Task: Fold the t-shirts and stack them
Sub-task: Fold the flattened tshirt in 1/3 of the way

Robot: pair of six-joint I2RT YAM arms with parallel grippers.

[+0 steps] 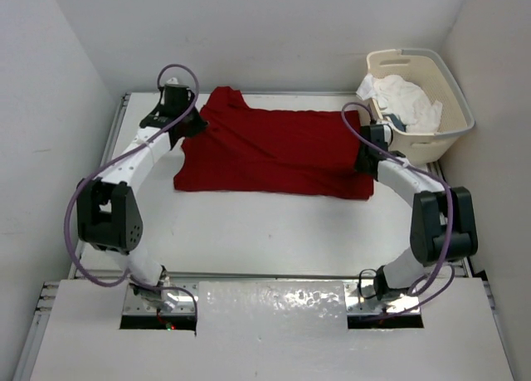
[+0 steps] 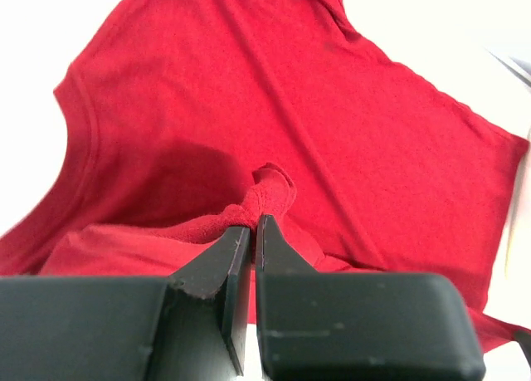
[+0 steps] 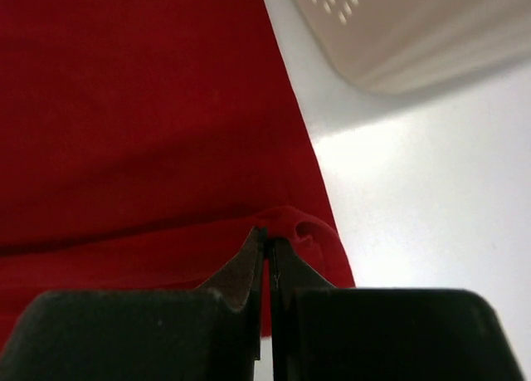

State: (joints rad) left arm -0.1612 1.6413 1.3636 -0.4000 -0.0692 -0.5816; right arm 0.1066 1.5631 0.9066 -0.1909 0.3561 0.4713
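The deep red t-shirt (image 1: 274, 153) lies spread across the back of the table. My left gripper (image 1: 192, 125) is shut on a pinch of its left edge; the left wrist view shows a bunched fold of the red t-shirt (image 2: 274, 190) at my left gripper (image 2: 254, 222). My right gripper (image 1: 366, 161) is shut on the shirt's right edge, where a small fold of the red t-shirt (image 3: 303, 223) curls over my right gripper (image 3: 267, 236). A white t-shirt (image 1: 402, 99) lies crumpled in the basket, with a bit of dark teal-blue cloth (image 1: 398, 124) beside it.
The cream laundry basket (image 1: 452, 95) stands at the back right, just beyond my right arm; its perforated wall (image 3: 415, 32) shows in the right wrist view. White walls close in on both sides and behind. A bare white table (image 1: 274, 232) lies in front of the shirt.
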